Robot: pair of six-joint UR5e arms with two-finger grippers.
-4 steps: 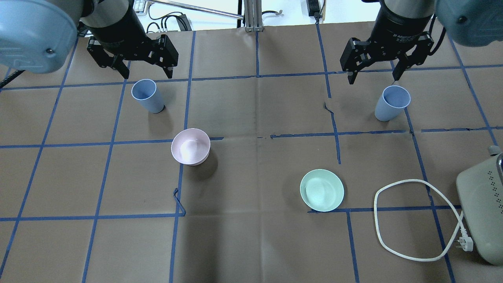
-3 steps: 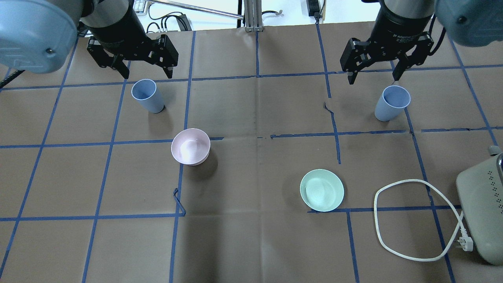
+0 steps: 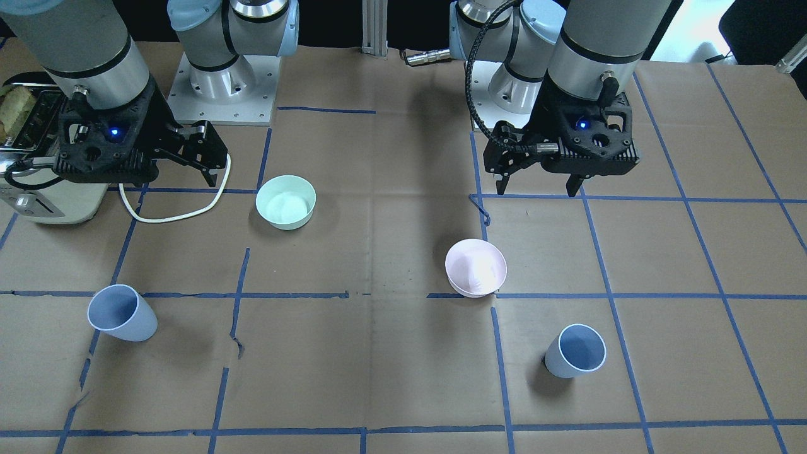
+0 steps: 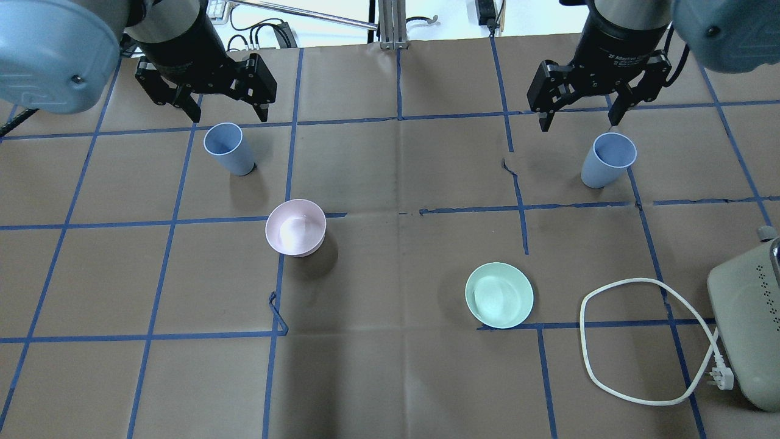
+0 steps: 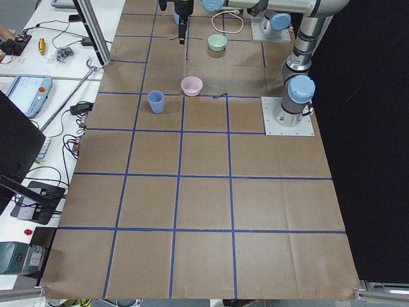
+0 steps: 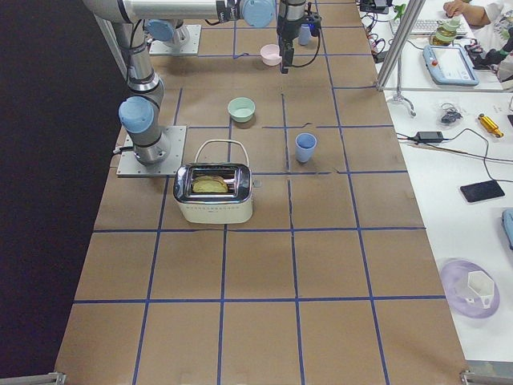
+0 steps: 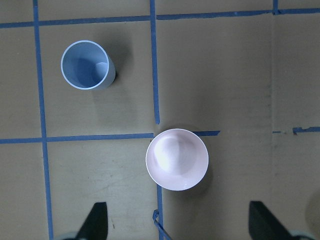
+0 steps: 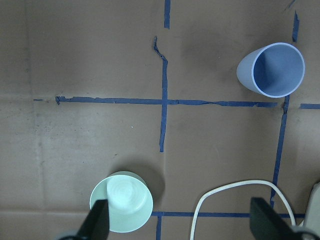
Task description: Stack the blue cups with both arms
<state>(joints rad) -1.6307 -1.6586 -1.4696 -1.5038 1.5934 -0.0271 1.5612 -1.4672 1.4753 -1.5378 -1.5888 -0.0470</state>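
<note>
Two pale blue cups stand upright and apart on the brown table: the left cup and the right cup. My left gripper hangs open and empty high above the table. In its wrist view the left cup is at the upper left, away from the open fingertips. My right gripper is also open, empty and high. In its wrist view the right cup is at the upper right. Neither gripper touches a cup.
A pale pink bowl stands in front of the left cup. A mint-green bowl stands toward the right. A toaster sits at the right edge, its white cord looped on the table. Blue tape lines cross the brown paper.
The right gripper has hardly moved. The cups and bowls have not moved.
</note>
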